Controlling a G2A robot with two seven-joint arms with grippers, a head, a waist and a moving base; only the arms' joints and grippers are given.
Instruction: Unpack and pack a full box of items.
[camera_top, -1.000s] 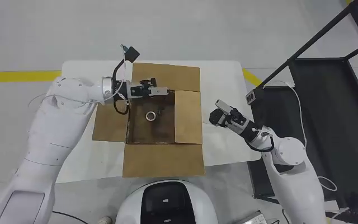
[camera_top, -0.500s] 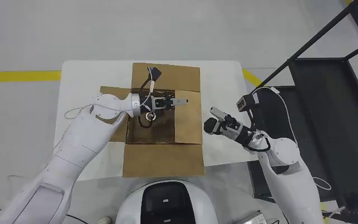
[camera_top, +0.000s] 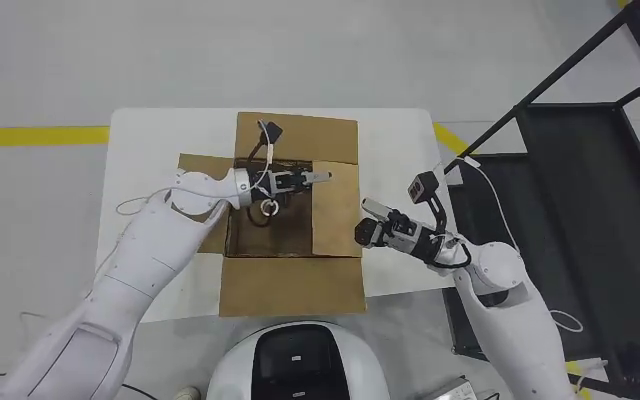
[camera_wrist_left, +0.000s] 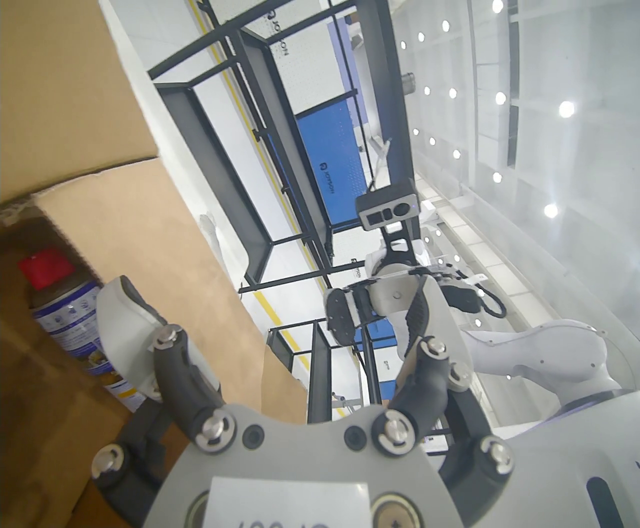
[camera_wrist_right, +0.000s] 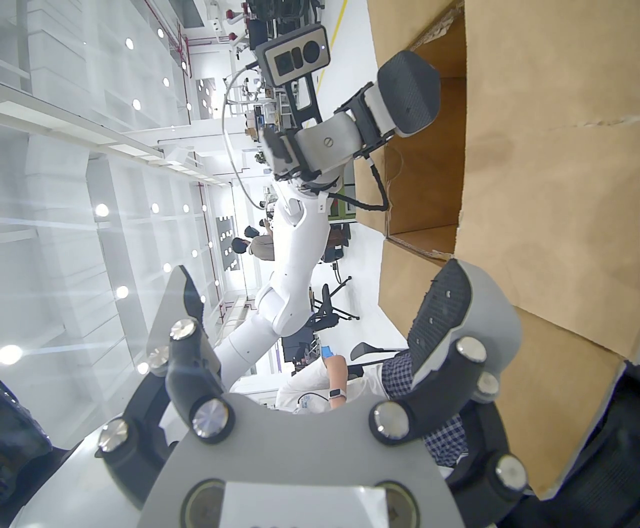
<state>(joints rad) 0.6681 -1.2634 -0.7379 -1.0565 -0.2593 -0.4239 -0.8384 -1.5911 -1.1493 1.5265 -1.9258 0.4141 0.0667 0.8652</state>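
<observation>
From above: my left claw (camera_top: 318, 178) has slid over the box (camera_top: 290, 285), and my right claw (camera_top: 366, 222) has come near its right flap (camera_top: 335, 210). So I think unpacking can start.

Left wrist: that claw is wide open and empty. My finger (camera_wrist_left: 130, 320) hides part of a can (camera_wrist_left: 62, 310) in the box.

Right wrist: open and empty too. The flap hides the inside.

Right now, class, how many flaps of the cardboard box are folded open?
3: the far flap, the near flap and the left flap, partly covered.
</observation>
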